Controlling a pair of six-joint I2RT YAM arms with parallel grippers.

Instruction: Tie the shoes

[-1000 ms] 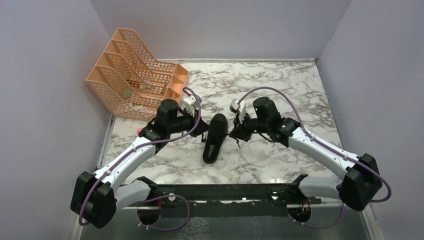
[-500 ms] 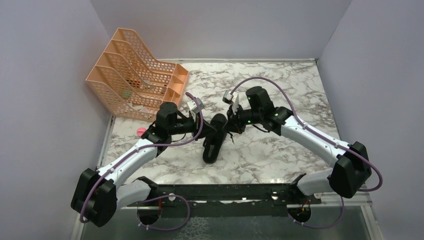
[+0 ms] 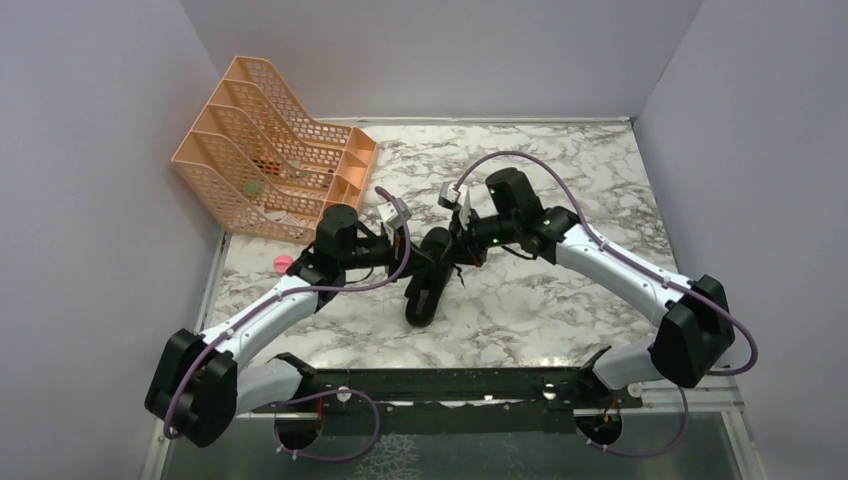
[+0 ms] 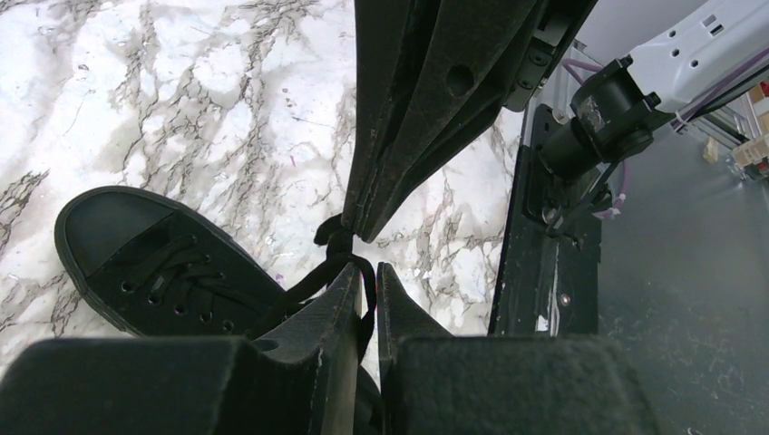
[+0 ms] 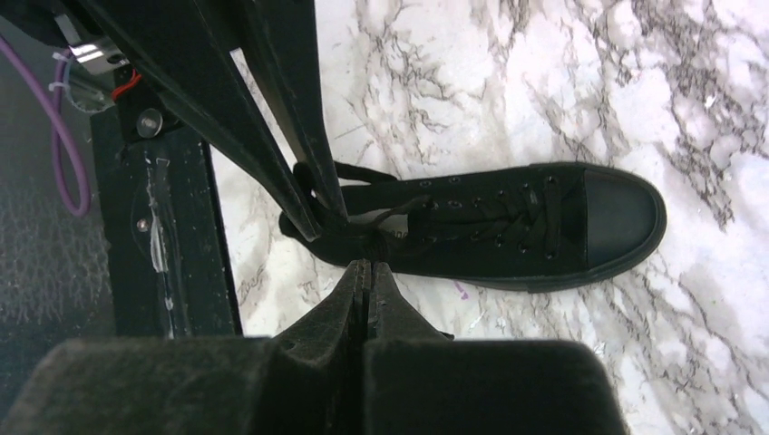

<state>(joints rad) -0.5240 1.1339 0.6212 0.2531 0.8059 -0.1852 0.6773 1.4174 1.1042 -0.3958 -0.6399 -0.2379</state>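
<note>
From above, your shoe lies where it was a second ago, in the middle of the surface between the arms. Both arms have swung inward. The left gripper and right gripper now meet over the shoe, where before they stood on either side of it.

Left wrist: your jaws stand a sliver apart, with a strand of the laces running into the gap. You cannot tell whether they pinch it.

Right wrist: those jaws are pressed together, their tip nipping the laces just above the shoe's collar.
</note>
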